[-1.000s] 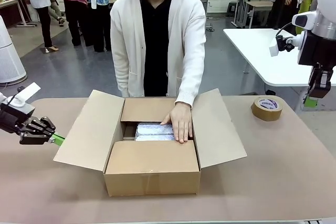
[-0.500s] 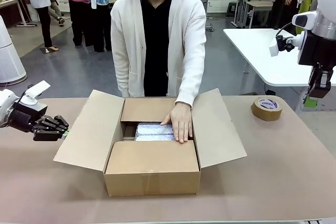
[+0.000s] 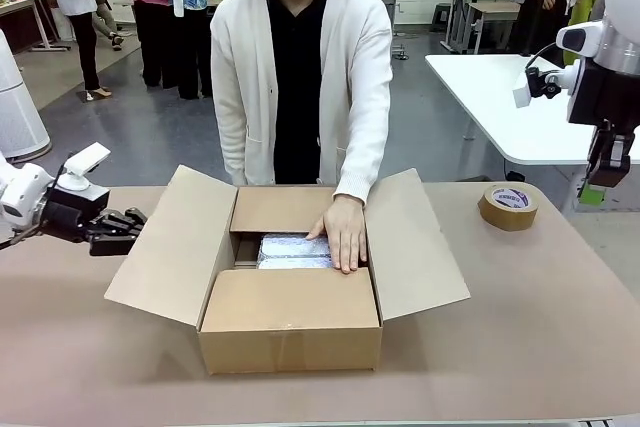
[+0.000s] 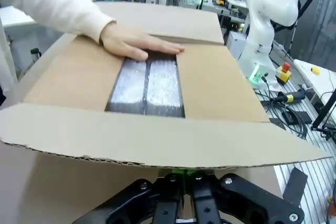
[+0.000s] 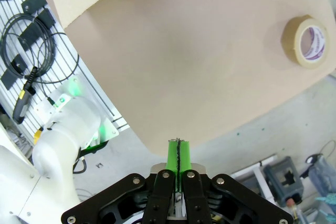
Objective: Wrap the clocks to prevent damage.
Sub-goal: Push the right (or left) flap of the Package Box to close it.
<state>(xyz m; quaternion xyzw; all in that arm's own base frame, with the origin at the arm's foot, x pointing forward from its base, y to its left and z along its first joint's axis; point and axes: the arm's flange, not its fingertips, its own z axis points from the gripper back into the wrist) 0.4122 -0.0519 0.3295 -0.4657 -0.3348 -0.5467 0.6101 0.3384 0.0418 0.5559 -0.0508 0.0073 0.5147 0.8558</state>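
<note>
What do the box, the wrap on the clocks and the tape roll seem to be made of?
The box: matte brown corrugated cardboard; its flap's cut edge is wavy. The clocks: crinkly silvery wrap, perhaps plastic or foil; it glints. The tape roll: brown tape, plastic or paper, unclear; white printed core.

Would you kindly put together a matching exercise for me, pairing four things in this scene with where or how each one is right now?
Column one:
1. wrapped clocks
2. brown tape roll
3. left gripper
4. person's hand

Column two:
A. on the table, far right, apart from the cardboard box
B. shut, close by the box's left flap
C. lying inside the open box
D. resting flat across the box's inner flaps

Pairs: 1-C, 2-A, 3-B, 4-D.
</note>
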